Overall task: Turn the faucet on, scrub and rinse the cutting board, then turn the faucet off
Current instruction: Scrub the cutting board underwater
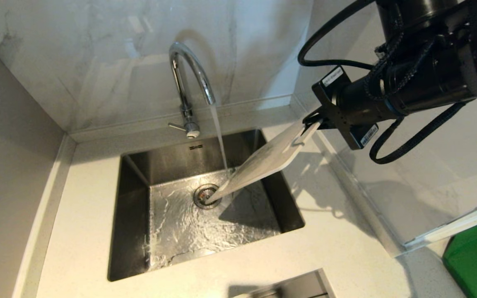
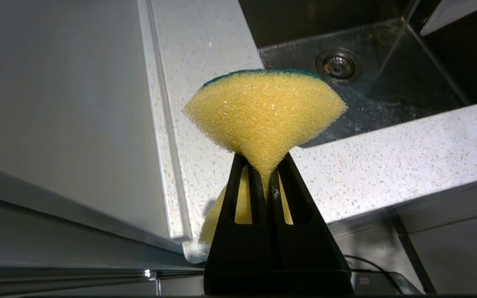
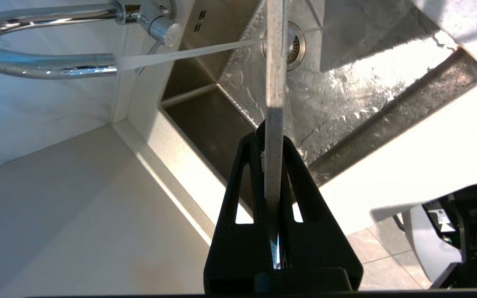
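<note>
The chrome faucet arches over the steel sink and water streams from its spout; its thin lever sticks out at the base. My right gripper is shut on the handle end of the off-white cutting board, which slants down into the sink with its low end near the drain and the stream hitting it. In the right wrist view the cutting board shows edge-on between the shut right gripper. My left gripper, outside the head view, is shut on a yellow sponge with a green back, above the counter's front left.
Pale speckled counter surrounds the sink, with marble walls behind and at the right. A green board lies at the far right edge. Water covers the sink floor. The right arm's black cables hang above the counter.
</note>
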### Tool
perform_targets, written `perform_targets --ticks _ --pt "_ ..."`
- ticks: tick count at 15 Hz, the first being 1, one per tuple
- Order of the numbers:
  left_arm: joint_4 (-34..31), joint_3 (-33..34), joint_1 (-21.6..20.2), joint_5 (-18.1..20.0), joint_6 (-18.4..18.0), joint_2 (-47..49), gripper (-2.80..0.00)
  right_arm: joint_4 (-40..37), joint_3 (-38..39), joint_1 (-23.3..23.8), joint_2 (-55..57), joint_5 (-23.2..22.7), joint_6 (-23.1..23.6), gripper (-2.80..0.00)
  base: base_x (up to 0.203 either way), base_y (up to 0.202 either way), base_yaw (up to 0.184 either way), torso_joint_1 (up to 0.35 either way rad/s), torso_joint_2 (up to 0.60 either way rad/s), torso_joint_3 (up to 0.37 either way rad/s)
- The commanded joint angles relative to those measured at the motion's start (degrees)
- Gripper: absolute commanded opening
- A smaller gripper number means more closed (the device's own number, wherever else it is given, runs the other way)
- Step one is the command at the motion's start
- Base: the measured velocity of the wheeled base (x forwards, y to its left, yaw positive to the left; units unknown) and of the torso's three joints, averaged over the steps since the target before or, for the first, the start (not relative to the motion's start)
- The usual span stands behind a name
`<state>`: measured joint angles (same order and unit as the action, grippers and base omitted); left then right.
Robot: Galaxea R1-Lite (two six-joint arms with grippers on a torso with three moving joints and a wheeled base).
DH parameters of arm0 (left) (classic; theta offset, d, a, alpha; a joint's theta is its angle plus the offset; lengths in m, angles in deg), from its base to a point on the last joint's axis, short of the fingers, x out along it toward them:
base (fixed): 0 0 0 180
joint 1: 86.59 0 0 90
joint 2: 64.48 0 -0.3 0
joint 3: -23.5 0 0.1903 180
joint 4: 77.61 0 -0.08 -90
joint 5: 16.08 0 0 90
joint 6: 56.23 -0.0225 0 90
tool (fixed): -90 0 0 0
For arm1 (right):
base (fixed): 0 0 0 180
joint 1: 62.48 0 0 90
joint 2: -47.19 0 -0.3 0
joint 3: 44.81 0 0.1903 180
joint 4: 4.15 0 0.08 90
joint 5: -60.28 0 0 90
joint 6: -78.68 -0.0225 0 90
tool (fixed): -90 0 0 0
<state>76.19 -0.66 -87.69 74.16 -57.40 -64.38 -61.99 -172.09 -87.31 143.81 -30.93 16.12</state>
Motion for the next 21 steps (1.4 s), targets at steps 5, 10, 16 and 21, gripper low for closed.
perform_targets --ticks 5,10,16,21 --pt "-0.87 -4.83 -0.04 3.93 -4.24 3.6 -2.8 0.06 1.48 -0.04 -1.92 -0.11 -0.68 -2.8 0.0 0.0 0.0 0.0 0.0 0.0" --pt "-1.36 -17.55 -0.04 9.44 -4.33 23.45 -2.8 -0.05 1.43 -0.13 -3.17 -0.02 -0.86 -2.8 0.0 0.0 0.0 0.0 0.0 0.0" --pt "0.05 -33.48 -0.05 24.64 -1.58 48.25 -2.8 -4.63 8.12 -3.96 -8.55 0.03 6.68 -2.8 0.0 0.0 0.0 0.0 0.0 0.0" --pt "1.78 -42.98 0.04 30.87 5.46 60.81 -2.8 -8.57 5.89 -4.0 -7.06 0.25 22.03 -2.8 0.0 0.0 0.0 0.0 0.0 0.0"
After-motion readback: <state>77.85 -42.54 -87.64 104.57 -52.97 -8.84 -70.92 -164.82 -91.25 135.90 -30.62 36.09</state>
